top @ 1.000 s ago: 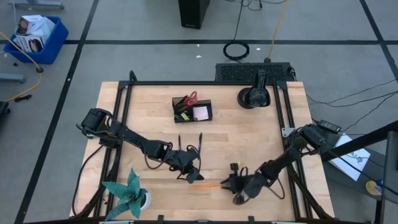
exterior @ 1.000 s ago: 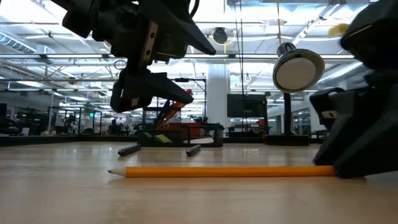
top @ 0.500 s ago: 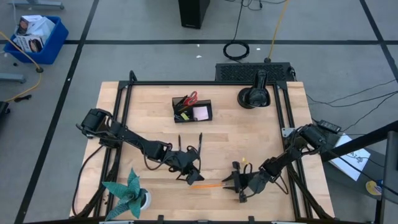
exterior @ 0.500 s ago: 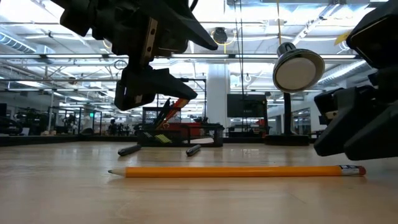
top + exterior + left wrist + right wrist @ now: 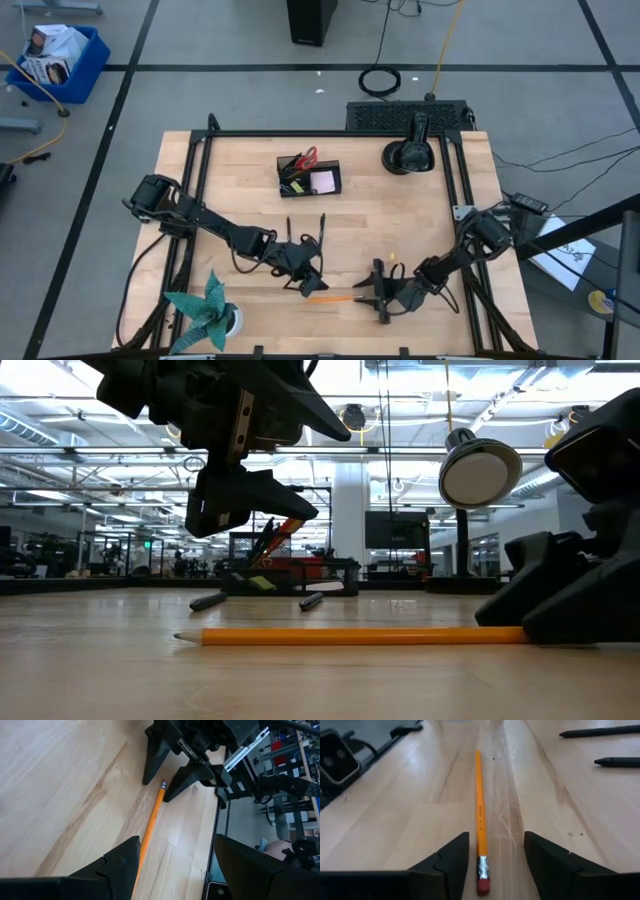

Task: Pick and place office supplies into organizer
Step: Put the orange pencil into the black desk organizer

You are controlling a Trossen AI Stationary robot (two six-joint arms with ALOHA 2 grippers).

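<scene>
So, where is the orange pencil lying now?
In the high view the orange pencil lies flat near the table's front edge, between the left gripper and the right gripper, whose open fingers straddle its eraser end.

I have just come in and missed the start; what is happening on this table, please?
The right end effector sits low on the table with open fingers on either side of the eraser end of an orange pencil, not yet gripping it. The left end effector hangs open above the pencil's tip. Two black pens lie loose; the organizer stands farther back.

A pencil (image 5: 331,298) lies on the surface (image 5: 400,225) between my left tool (image 5: 309,284) and right tool (image 5: 376,297); two pens (image 5: 322,228) lie behind it, the organizer (image 5: 309,178) farther back.
</scene>
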